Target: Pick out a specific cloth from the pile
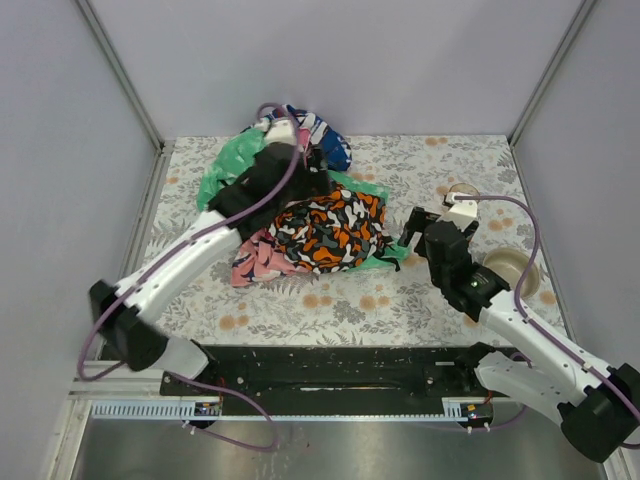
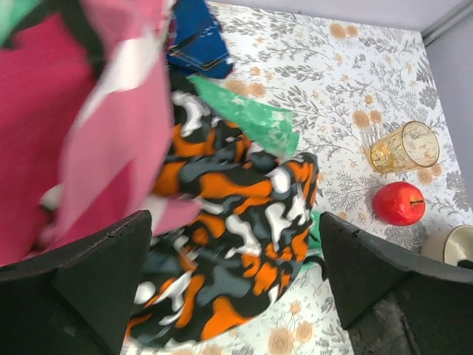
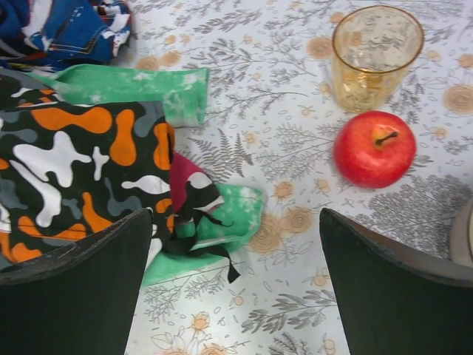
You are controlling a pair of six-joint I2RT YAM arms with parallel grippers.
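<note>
The pile (image 1: 300,200) lies at the table's middle back: orange-black camouflage cloth (image 1: 330,230) on top, pink floral cloth (image 1: 255,260), mint-green cloth (image 1: 230,160), blue-white-red cloth (image 1: 328,138). A pale patch (image 1: 283,129) shows at the pile's top; I cannot tell if it is the small white cloth. My left gripper (image 1: 315,185) hangs open and empty over the camouflage cloth (image 2: 222,222), with pink cloth (image 2: 81,126) close beside its left finger. My right gripper (image 1: 412,232) is open and empty above the table at the pile's right edge, over a mint-green corner (image 3: 236,214).
An amber glass (image 3: 375,55) and a red apple (image 3: 375,148) stand right of the pile. A beige bowl (image 1: 510,268) sits near the right arm. Grey walls with metal posts close the table on three sides.
</note>
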